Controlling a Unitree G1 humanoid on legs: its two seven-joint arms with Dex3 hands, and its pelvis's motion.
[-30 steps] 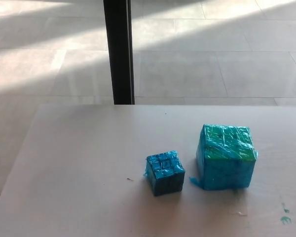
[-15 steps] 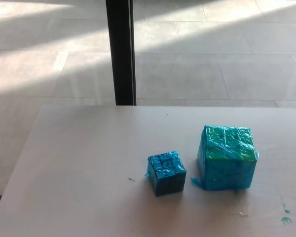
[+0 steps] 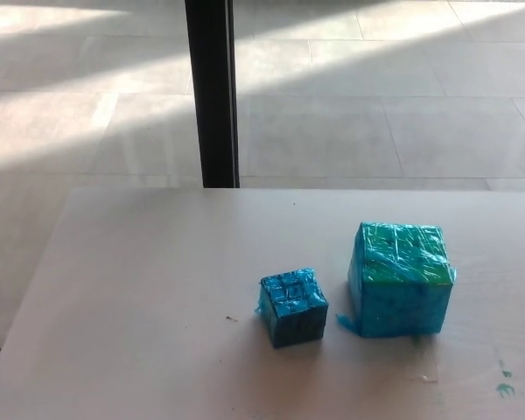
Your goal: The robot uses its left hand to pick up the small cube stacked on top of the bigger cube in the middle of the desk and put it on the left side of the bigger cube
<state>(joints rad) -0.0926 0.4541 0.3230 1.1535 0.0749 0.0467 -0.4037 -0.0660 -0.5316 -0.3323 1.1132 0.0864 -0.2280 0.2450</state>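
1. I see neither hand on my head view. No arm or forearm in shot either, so finger state can't be read at all.
2. Desk (image 3: 140, 289) is cut off at the near edge and the right edge. Its far-left corner shows; the far-right corner is out of shot.
3. Small cube (image 3: 293, 305) sits on the desk, just left of the bigger cube (image 3: 399, 278). A narrow strip of bare desk runs between them, so they're apart, not touching. It is not stacked on anything.
4. Both cubes are wrapped in glossy teal-blue film. Small cube reads darker blue; bigger cube has a green patch on top. Film crinkles and glare hide the surface pattern underneath. I can make out a grid on top of each, nothing finer.
5. A loose flap of film sticks out at the bigger cube's near-left bottom corner, lying on the desk.
6. No containers in shot; nothing sits on or in anything except the two cubes on the desk.
7. Desk surface is pale and matte. Tiny dark speck (image 3: 231, 318) left of the small cube; can't tell what it is. Teal smudges (image 3: 506, 385) at the near-right corner, partly cropped.
8. Behind the desk: large pale floor tiles (image 3: 376, 114) with bands of sunlight across them. A black vertical post (image 3: 212, 92) rises from behind the desk's far edge and runs out of the top of the shot.
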